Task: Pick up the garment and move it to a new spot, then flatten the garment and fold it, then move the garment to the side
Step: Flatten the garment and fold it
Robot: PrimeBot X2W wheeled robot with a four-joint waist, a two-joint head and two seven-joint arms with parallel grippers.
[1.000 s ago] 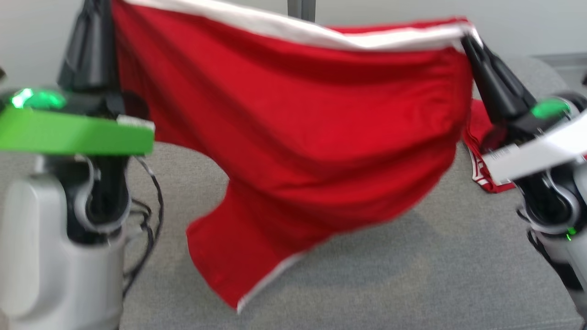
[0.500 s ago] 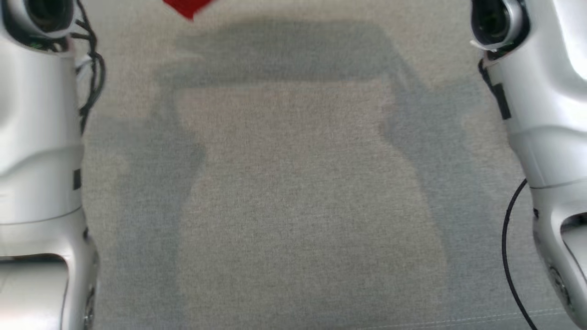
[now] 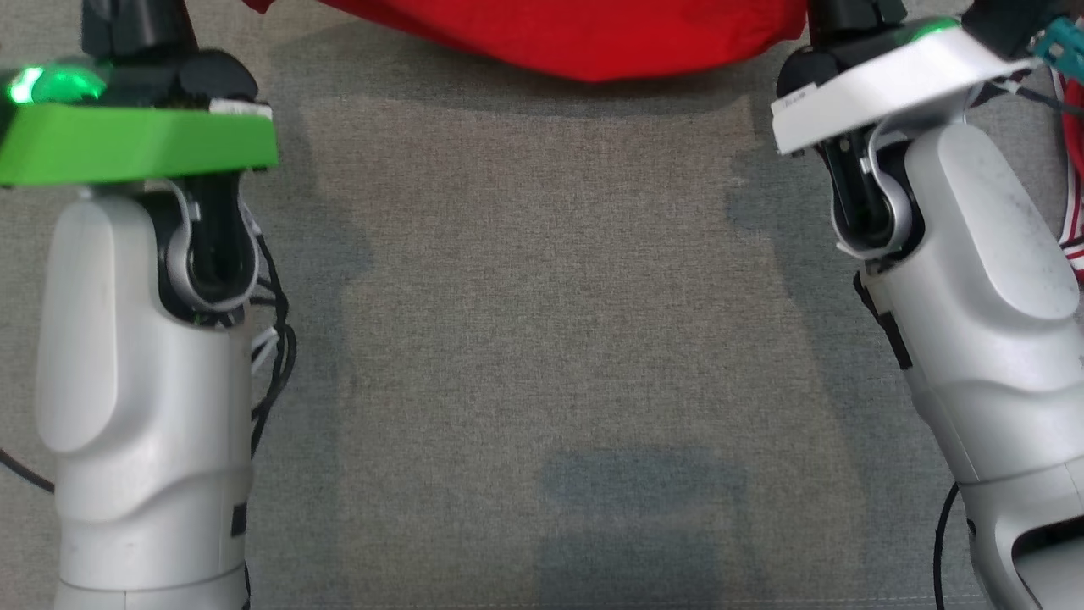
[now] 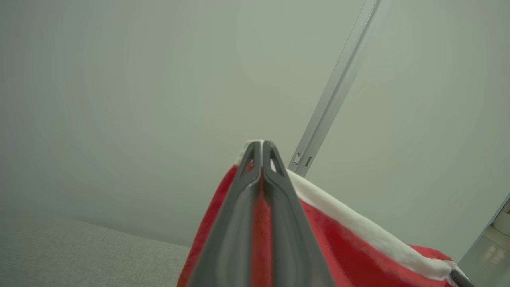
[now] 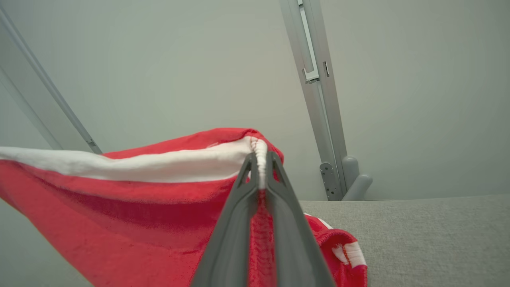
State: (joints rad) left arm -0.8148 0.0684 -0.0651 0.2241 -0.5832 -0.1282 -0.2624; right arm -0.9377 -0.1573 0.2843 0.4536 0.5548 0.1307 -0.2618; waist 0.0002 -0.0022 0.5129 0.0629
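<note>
Grey cloth-covered surface (image 3: 542,339): broad, flat, bare patch between the two forearms.

Red garment (image 3: 584,38): top edge held up between both arms, far part already down on the surface. Its lower edge sags in the head view's top centre, shadow below it. White band (image 5: 119,165) runs along the top edge from one grip to the other.

Second red-and-white striped cloth (image 3: 1074,169): lies on the surface at far right, beside the right forearm.

Left gripper (image 4: 262,145): fingers together, clamped on the garment's white-banded corner.

Right gripper (image 5: 261,157): fingers together, clamped on the opposite corner, stitched white edge pinched at the tips.

Assessment: step in hand approx. the carry to a new spot, lay-down under way; flatten and fold not begun.

Next move req.: lower both arms evenly, keep the top edge taut, then lay the rest flat on the bare patch, w/ clearance from the striped cloth.
</note>
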